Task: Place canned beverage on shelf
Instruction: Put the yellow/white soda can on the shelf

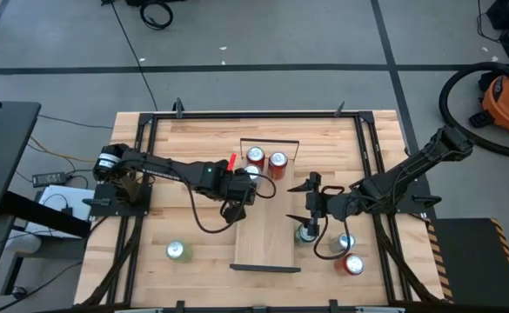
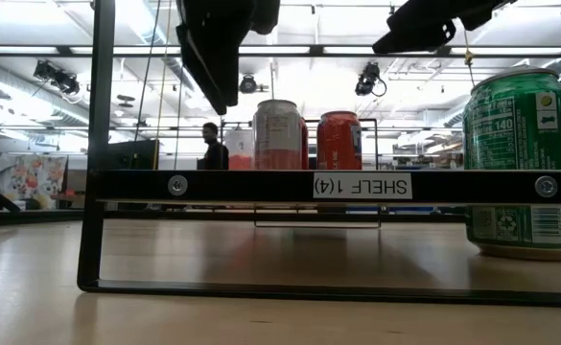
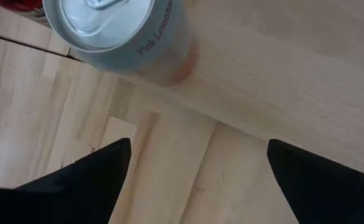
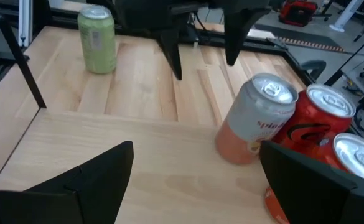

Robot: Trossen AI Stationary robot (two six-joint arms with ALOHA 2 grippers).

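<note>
Here the shelf (image 1: 265, 228) runs lengthwise between the arms, cans upright.

Low view: both arms are running off the top edge, grippers in sight. Green can (image 2: 524, 163) is being cut by the right edge, with the shelf's rail (image 2: 338, 186) crossing it. Left wrist view: pink lemonade can (image 3: 116, 34) is cropped at the top.

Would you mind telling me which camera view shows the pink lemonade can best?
The right wrist view: the pink lemonade can shows whole, upright on the shelf. The left wrist view crops it, the high view gives only its top, and the low view only its side.
</note>
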